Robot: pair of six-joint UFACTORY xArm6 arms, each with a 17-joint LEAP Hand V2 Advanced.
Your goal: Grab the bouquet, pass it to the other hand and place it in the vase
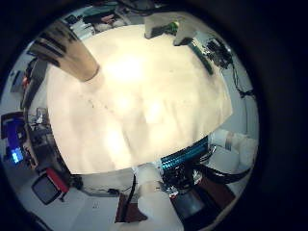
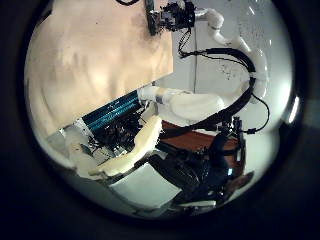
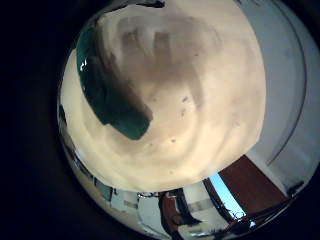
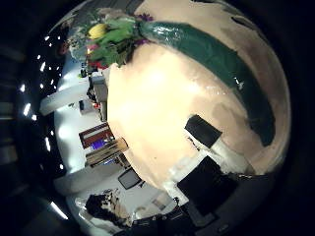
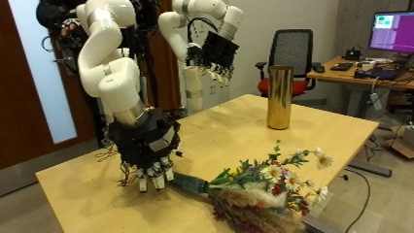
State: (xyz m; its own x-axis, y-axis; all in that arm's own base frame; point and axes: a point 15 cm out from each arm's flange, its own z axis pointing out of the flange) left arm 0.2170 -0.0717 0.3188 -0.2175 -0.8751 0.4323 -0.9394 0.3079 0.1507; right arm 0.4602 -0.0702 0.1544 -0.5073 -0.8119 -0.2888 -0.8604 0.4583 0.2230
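While the bouquet (image 5: 265, 184) lies flat on the tabletop (image 5: 220, 126) near its front edge, I read my right hand (image 5: 153, 153) low over the wrapped stem end, fingers pointing down and only loosely bent, closed on nothing. Its thumb-side palm view shows the green wrap (image 4: 212, 59) running across the wood just beside the palm, flower heads (image 4: 103, 37) at the far end. My left hand (image 5: 215, 50) hangs high above the tabletop, fingers relaxed, empty. I note the tall gold vase (image 5: 280, 97) upright toward the far side, well apart from the flowers.
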